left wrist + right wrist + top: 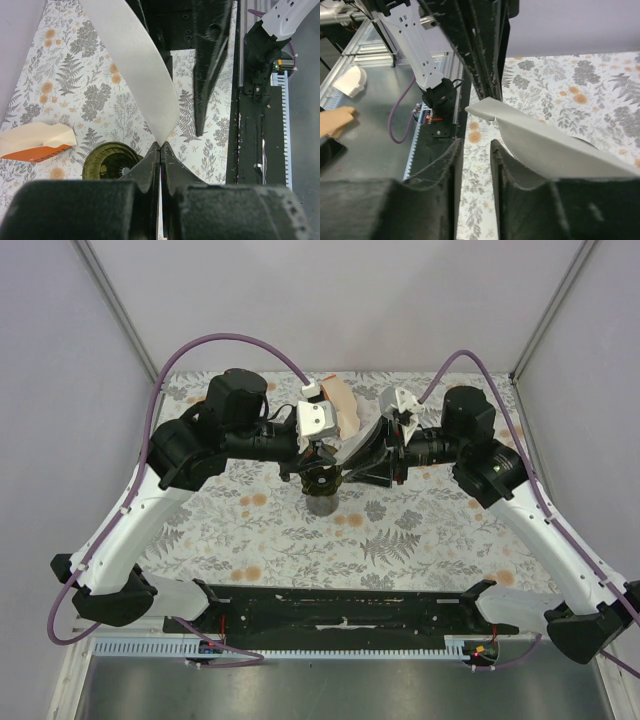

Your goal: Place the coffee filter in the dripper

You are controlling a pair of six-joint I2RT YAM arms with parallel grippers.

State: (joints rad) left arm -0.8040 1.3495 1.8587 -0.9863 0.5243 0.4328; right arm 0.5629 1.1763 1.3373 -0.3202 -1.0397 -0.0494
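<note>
The left claw (160, 148) is clamped on the pointed tip of the coffee filter (134, 65). The left wrist view shows its jaws pressed together with the paper's point pinched between them, and the white sheet fans up and away from the pinch. That view also shows the dripper (111, 161) standing on the floral desk (75, 80) just below and beside the pinch, its ribbed bowl bare, so the filter is held in the air and is not seated in it. An orange-and-cream pack (36, 143) lies on the desk further off. The right wrist view alone shows the state of the right claw (476, 146): its jaws stand narrowly apart with desk visible through the gap. The filter lies past and beside one finger (507, 170), not between the two. The overhead view shows both arms meeting at mid-desk, with the filter as a grey sliver between the claws above the dripper. It does not resolve either claw's grip.
</note>
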